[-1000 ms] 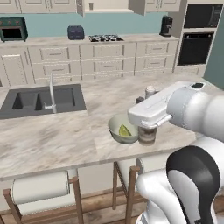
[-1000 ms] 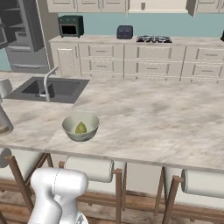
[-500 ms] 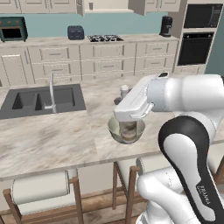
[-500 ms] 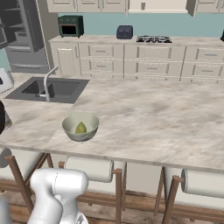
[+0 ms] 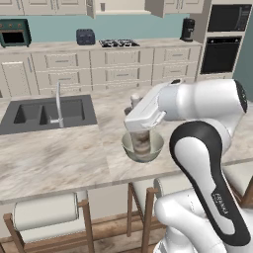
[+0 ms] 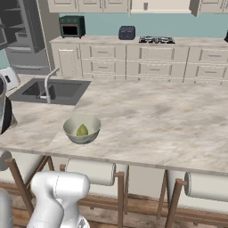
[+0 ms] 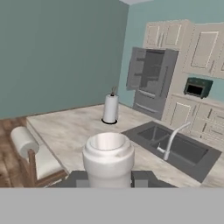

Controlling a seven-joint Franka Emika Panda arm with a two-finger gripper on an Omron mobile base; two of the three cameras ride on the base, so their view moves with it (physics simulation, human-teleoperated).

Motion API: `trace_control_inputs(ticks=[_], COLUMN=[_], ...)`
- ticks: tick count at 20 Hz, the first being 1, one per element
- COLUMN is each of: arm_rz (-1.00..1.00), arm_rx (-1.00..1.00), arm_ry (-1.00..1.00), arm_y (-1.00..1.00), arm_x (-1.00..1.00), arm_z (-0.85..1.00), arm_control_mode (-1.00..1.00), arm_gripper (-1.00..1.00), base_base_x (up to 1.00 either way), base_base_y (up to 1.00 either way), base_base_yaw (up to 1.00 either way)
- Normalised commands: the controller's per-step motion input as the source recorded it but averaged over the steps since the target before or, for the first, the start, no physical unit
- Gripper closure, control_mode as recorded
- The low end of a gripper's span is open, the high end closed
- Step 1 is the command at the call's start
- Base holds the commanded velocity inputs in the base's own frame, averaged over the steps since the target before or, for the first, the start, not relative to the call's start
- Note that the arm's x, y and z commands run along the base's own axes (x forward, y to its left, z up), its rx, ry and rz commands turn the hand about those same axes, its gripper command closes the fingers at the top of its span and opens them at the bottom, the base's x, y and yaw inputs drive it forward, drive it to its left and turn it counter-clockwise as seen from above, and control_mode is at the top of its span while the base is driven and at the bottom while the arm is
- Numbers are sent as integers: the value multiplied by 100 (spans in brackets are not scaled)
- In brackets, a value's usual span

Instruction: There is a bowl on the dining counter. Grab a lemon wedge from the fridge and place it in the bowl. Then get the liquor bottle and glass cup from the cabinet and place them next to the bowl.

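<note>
While the gripper (image 7: 108, 178) clasps the liquor bottle (image 7: 108, 158) by its pale neck, the bowl (image 6: 82, 129) on the dining counter (image 6: 156, 116) holds the lemon wedge (image 6: 82, 130); the bottle's brownish body hangs before the bowl.

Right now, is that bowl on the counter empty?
No. The bowl holds the lemon wedge, lying at its bottom in the right base view.

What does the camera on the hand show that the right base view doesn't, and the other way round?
Hand view: the claw closed on the liquor bottle, and a paper towel roll standing on the counter. Right base view: the bowl holding the lemon wedge, and the stove. Both: the sink, the tap, the fridge and the dining counter.
</note>
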Motion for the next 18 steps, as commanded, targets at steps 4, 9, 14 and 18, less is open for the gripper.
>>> trace_control_inputs(ticks=[4, 9, 14, 18], arm_rz=[7, 9, 9, 7], arm_rx=[8, 12, 5, 0], arm_ry=[0, 0, 1, 0], arm_y=[0, 0, 0, 0], arm_x=[38, 41, 35, 24], arm_z=[-32, -38, -26, -22], arm_control_mode=[-100, -100, -100, -100], arm_gripper=[100, 100, 100, 100], base_base_x=[0, 0, 0, 0], base_base_y=[0, 0, 0, 0], base_base_yaw=[0, 0, 0, 0])
